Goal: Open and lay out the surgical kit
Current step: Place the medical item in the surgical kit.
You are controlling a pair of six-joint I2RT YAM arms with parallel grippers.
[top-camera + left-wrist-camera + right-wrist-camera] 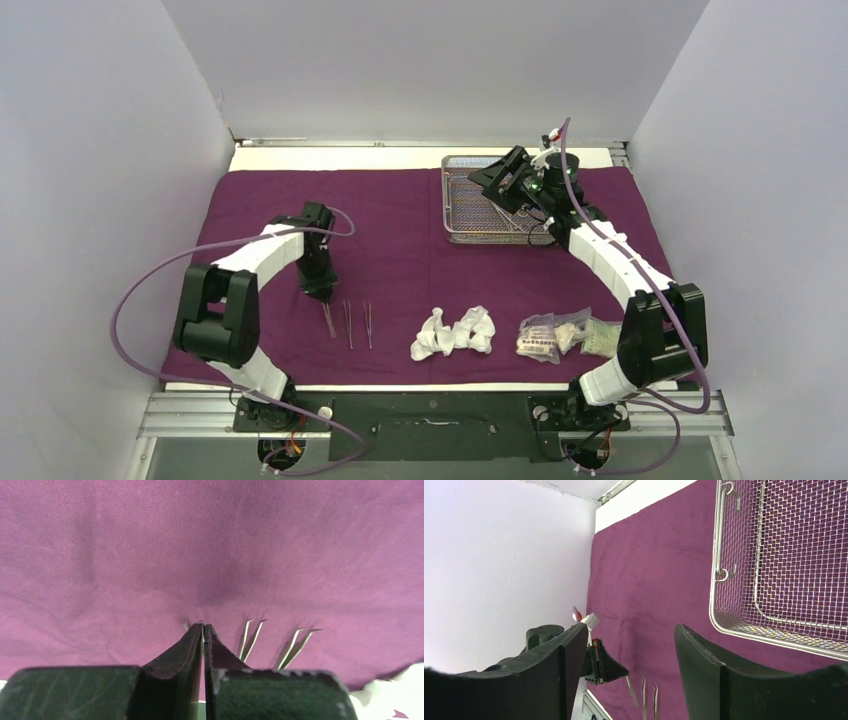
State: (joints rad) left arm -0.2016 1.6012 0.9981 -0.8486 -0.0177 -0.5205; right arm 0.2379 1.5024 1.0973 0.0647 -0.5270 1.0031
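Tweezers (348, 324) — light, springy, slippery steel.
Our left gripper (203, 630) clenched at them, right gripper (630, 632) gaping empty — we'd pinch mid-shank.

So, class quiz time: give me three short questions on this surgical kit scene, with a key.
1. True or false: the gauze wads lie between the tweezers and the plastic packets.
2. The right gripper is: A open, B shut on gauze, C shut on a packet.
3. How many tweezers show on the purple cloth?
Key: 1 true; 2 A; 3 three.
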